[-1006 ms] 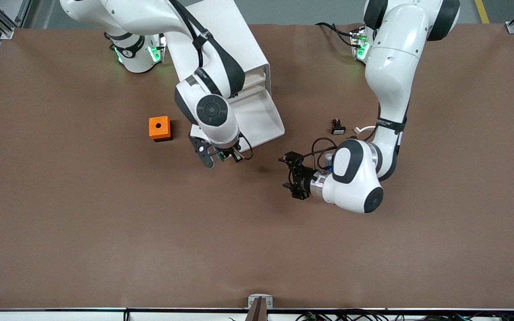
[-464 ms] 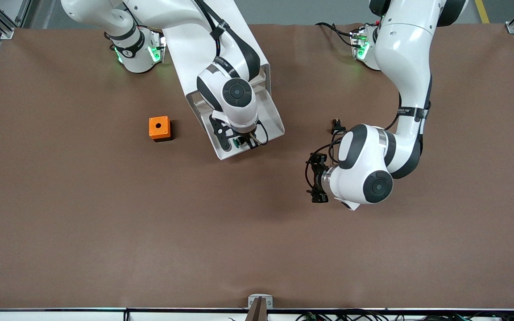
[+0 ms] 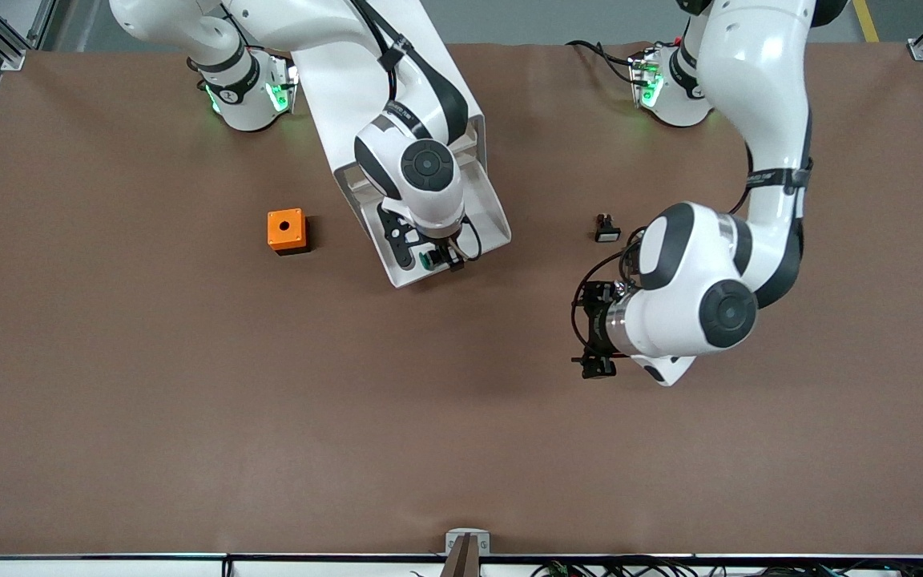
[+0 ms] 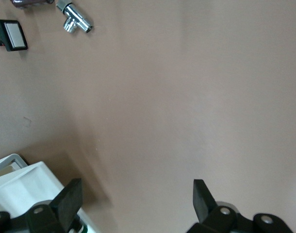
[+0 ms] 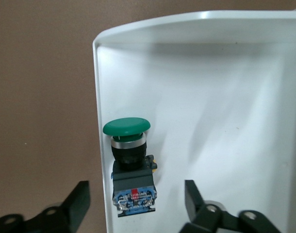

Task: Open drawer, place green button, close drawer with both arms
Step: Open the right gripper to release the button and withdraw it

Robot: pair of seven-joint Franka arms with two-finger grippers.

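**Button lies in the open drawer, both claws spread and empty**

Though the button [image 5: 131, 165] is small, it looks like a stiff, light plastic part — a smooth domed green cap that would likely slip under a pinch, and a squarer black body with a blue rear block that offers flat sides. If it needed shifting, I would take it across that black body, not the cap. The drawer [image 3: 487, 215] is thin white plastic, probably light and easy to skew, so a push to close it is best put squarely on the sloped front lip.

The button lies on its side inside the drawer, close against the front wall. The right gripper [image 3: 427, 255] hangs over it, fingers spread wide with nothing between them. The left gripper [image 3: 594, 336] is well apart from the drawer, toward the left arm's end of the table over bare mat, fingers [image 4: 66, 200] likewise wide apart and empty.

The right wrist view alone shows the button clear of both fingers — the front view hides this under the wrist. The left wrist view adds a chrome fitting [image 4: 75, 20] beside the white-capped button [image 4: 11, 35]; only the front view shows the orange cube [image 3: 286, 230], beside the drawer toward the right arm's end.
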